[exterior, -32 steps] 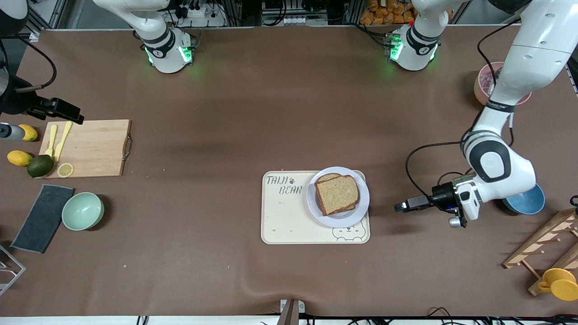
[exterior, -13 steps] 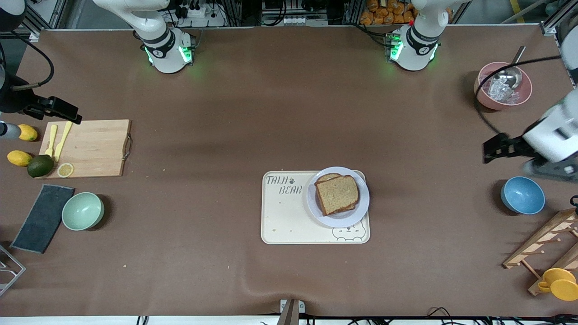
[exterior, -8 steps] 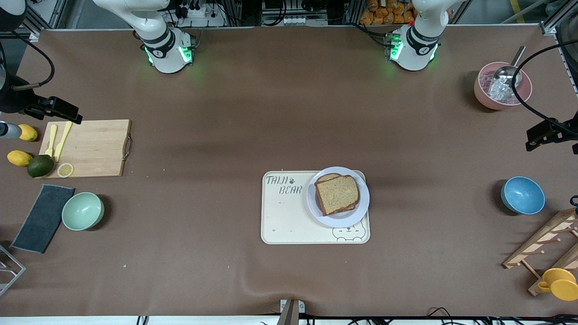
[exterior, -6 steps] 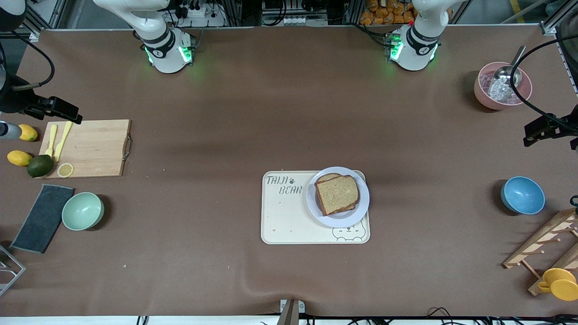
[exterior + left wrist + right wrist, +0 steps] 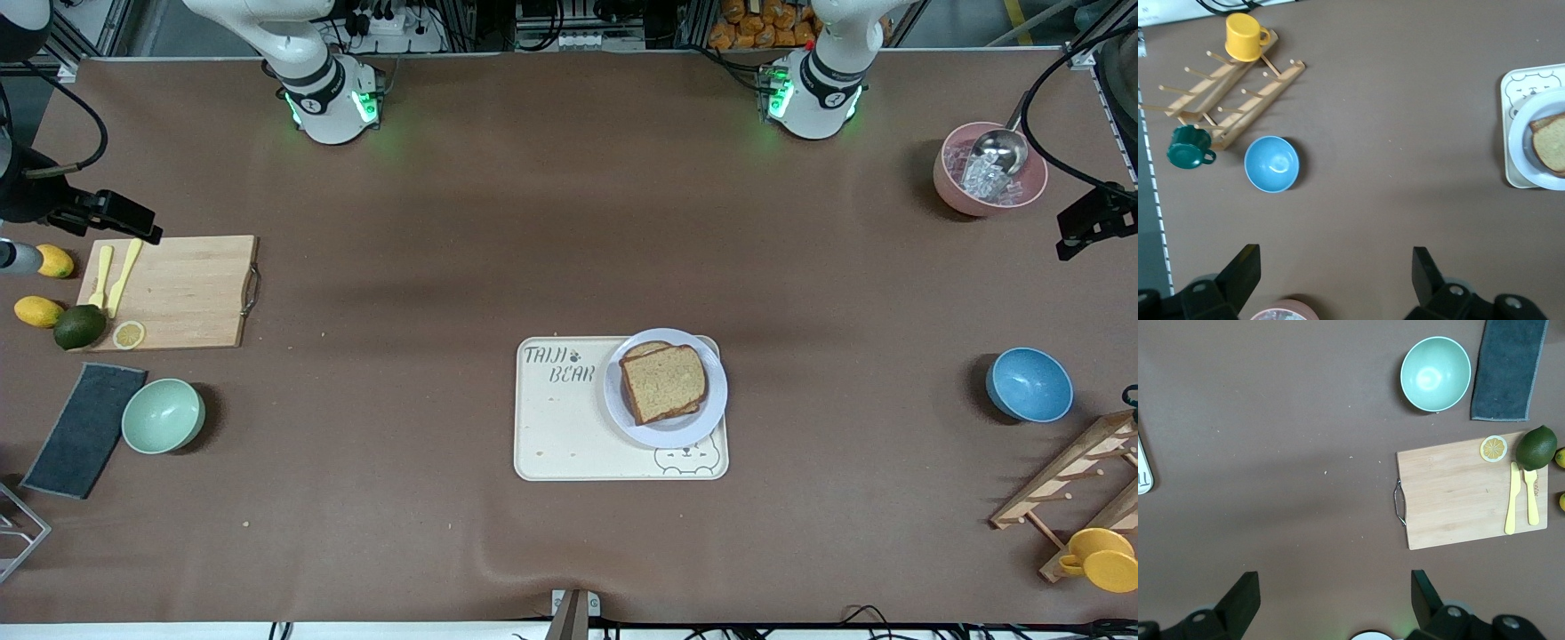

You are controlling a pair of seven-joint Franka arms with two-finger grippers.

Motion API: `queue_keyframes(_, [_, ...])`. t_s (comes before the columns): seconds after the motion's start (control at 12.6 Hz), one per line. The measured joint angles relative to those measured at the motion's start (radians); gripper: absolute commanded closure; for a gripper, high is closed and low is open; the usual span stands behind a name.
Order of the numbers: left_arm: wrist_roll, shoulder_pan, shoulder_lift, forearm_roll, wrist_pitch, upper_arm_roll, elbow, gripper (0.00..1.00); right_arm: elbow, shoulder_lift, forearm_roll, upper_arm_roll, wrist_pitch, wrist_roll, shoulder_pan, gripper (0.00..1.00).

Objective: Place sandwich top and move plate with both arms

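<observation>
We see the sandwich top (image 5: 664,382) lying on the plate (image 5: 665,430), which sits on the bear tray (image 5: 560,427). Our left pincer (image 5: 1336,280) hangs wide open and empty above the pink bowl (image 5: 956,197); our right pincer (image 5: 1335,603) waits likewise beside the cutting board (image 5: 182,292).

both arms are raised and drawn out to the table's ends, holding nothing. the left gripper (image 5: 1335,280) hangs high at the left arm's end, jaws spread wide and empty. the right gripper (image 5: 1335,603) hangs high at the right arm's end, jaws likewise wide apart.
</observation>
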Motion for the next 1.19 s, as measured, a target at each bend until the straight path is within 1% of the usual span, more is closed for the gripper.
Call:
queue_keyframes(0.24, [-0.055, -0.146, -0.033, -0.028, -0.003, 0.136, -0.046, 0.00, 0.000, 0.000, 0.000, 0.000, 0.000, 0.000, 0.000, 0.00])
queue_keyframes(0.48, [-0.131, -0.274, -0.061, -0.031, -0.003, 0.232, -0.075, 0.00, 0.000, 0.000, 0.000, 0.000, 0.000, 0.000, 0.000, 0.00])
queue_keyframes(0.72, [-0.138, -0.333, -0.062, -0.032, 0.002, 0.297, -0.081, 0.00, 0.000, 0.000, 0.000, 0.000, 0.000, 0.000, 0.000, 0.00])
queue_keyframes(1.04, [-0.139, -0.350, -0.072, -0.033, 0.008, 0.323, -0.111, 0.00, 0.000, 0.000, 0.000, 0.000, -0.002, 0.000, 0.000, 0.00])
queue_keyframes(1.19, [-0.139, -0.401, -0.077, -0.034, 0.017, 0.383, -0.123, 0.00, 0.000, 0.000, 0.000, -0.001, -0.002, 0.000, 0.000, 0.00])
